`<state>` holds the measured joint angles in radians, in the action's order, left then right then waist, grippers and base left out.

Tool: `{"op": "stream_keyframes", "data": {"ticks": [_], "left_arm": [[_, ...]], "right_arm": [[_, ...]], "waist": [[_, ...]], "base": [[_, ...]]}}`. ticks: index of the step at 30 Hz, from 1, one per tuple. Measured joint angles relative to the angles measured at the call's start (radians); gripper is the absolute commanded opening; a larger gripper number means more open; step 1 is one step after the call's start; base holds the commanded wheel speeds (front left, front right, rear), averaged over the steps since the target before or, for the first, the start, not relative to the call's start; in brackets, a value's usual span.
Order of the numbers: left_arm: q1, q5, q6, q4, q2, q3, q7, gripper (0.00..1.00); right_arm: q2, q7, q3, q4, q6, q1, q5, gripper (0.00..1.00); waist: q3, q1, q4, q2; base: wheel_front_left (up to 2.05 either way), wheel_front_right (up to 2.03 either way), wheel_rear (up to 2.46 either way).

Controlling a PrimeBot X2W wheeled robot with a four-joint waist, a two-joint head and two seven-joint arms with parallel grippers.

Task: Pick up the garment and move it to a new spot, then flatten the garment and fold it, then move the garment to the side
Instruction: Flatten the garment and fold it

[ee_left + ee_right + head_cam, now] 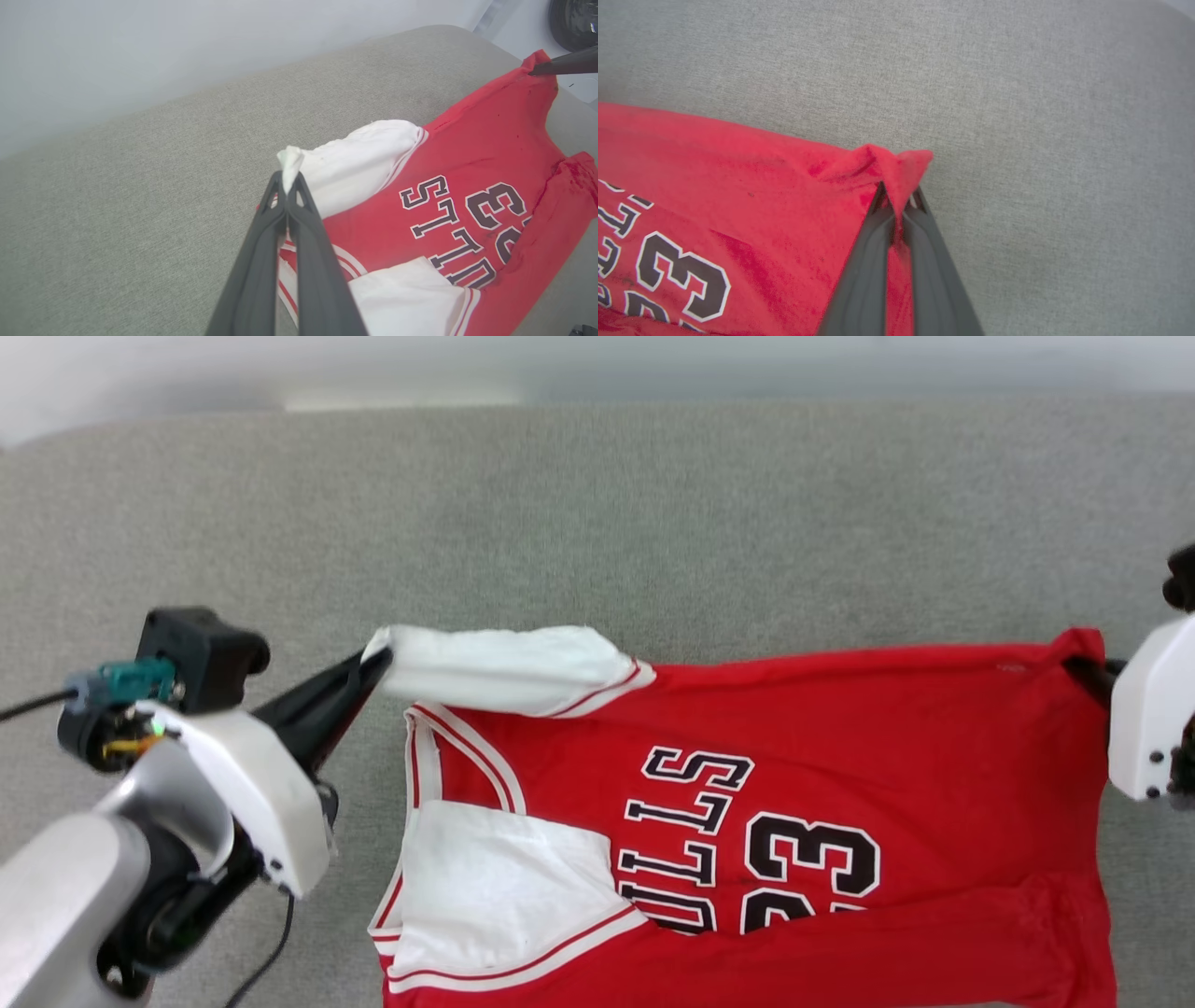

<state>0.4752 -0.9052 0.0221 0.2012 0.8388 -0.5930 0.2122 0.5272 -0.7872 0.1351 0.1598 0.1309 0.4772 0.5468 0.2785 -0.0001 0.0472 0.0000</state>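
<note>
**Jersey held taut by its far edge, one gripper at each end**

I have the red "23" jersey T-shirt lying print-up on the grey fabric-topped bench, collar toward the robot's left and hem toward its right. The left gripper has its jaws closed tight on the very tip of the far white sleeve. The right gripper has its jaws pinched shut on a fold of the far hem corner. Gripping these two opposite ends draws the far edge nearly straight, so I judge this to be a folding step. The near sleeve lies flopped over the chest, and the near red edge is rumpled over part of the print. Both are already turned in as the first fold. The sleeve-tip pinch is slim and could slip under a harder pull.
</note>
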Motion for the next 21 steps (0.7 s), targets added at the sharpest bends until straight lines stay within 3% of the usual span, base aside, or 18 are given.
{"op": "stream_keyframes", "data": {"ticks": [10, 16, 21], "left_arm": [[-0.251, -0.054, 0.088, 0.081, 0.06, -0.007, -0.046, 0.0], [-0.366, -0.084, 0.096, 0.078, 0.045, -0.055, -0.063, 0.0], [-0.413, -0.089, 0.097, 0.046, 0.032, -0.098, -0.054, 0.0]], "right_arm": [[-0.029, 0.038, -0.083, -0.151, 0.0, -0.287, 0.032, 0.0], [-0.035, 0.027, -0.101, -0.196, 0.0, -0.417, 0.031, 0.0], [-0.003, 0.012, -0.065, -0.206, 0.0, -0.491, 0.016, 0.0]], "waist": [[-0.113, 0.0, -0.002, 0.0], [-0.12, 0.0, 0.004, 0.0], [-0.116, 0.0, 0.006, 0.0]], "base": [[0.0, 0.0, 0.0], [0.0, 0.0, 0.0], [0.0, 0.0, 0.0]]}}
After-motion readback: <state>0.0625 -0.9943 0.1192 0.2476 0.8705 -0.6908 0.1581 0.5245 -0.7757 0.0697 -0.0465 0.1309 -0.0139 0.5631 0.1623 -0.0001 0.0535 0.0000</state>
